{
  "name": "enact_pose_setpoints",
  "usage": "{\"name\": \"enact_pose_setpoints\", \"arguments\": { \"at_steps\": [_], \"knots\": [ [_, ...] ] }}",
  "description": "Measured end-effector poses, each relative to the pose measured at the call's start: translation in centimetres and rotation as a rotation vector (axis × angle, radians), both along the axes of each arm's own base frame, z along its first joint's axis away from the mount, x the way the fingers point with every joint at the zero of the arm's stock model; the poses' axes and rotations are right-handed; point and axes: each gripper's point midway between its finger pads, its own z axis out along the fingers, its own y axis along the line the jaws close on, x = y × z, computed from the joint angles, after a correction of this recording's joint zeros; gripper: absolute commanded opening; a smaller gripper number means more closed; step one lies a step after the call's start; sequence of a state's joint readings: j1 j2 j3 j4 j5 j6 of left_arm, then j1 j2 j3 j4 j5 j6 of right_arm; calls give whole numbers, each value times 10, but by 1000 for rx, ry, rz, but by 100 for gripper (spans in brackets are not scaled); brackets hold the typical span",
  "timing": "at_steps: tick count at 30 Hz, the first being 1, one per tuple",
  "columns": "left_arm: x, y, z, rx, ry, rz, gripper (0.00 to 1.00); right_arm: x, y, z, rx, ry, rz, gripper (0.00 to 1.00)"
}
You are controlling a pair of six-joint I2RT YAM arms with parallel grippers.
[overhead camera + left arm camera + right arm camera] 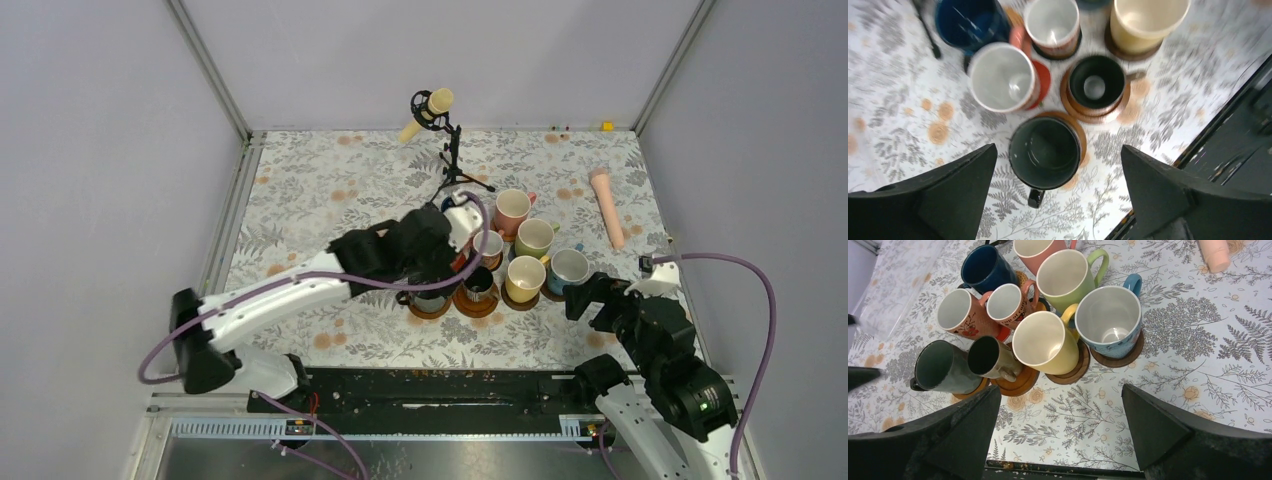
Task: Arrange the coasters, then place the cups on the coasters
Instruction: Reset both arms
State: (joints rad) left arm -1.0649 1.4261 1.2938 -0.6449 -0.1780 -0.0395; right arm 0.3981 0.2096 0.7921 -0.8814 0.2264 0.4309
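Nine glossy ceramic cups (1045, 342) stand upright, mouths up, clustered mid-desk (1173, 390) on flat round coasters (1128, 359), mostly wood, one red. The dark green cup (1045, 152), handle to the left, sits under the left fingers (938, 200), which are spread wide and touch nothing. Right fingers (948, 440) are apart and empty.
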Motion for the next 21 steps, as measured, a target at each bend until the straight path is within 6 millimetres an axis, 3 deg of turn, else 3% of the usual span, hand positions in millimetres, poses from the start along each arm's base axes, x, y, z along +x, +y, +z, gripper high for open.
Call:
{"name": "enact_pose_setpoints", "arguments": {
  "at_steps": [3, 6, 9, 11, 13, 16, 21],
  "knots": [
    [5, 7, 56, -132, -91, 47, 99, 2, 1, -3, -8, 21, 1, 99],
    [8, 28, 106, -255, -198, 116, 99, 4, 3, -6, -16, 44, 6, 99],
    [9, 59, 140, -371, -285, 211, 99, 6, 5, -8, -24, 60, 14, 99],
    [9, 80, 152, -434, -316, 277, 99, 6, 7, -9, -22, 67, 26, 99],
    [11, 98, 157, -490, -328, 336, 99, 5, 9, -9, -19, 68, 38, 99],
    [14, 121, 149, -551, -322, 422, 99, 4, 12, -9, -12, 70, 54, 99],
    [20, 156, 103, -616, -254, 553, 99, 1, 21, -5, 8, 53, 113, 99]
  ]
}}
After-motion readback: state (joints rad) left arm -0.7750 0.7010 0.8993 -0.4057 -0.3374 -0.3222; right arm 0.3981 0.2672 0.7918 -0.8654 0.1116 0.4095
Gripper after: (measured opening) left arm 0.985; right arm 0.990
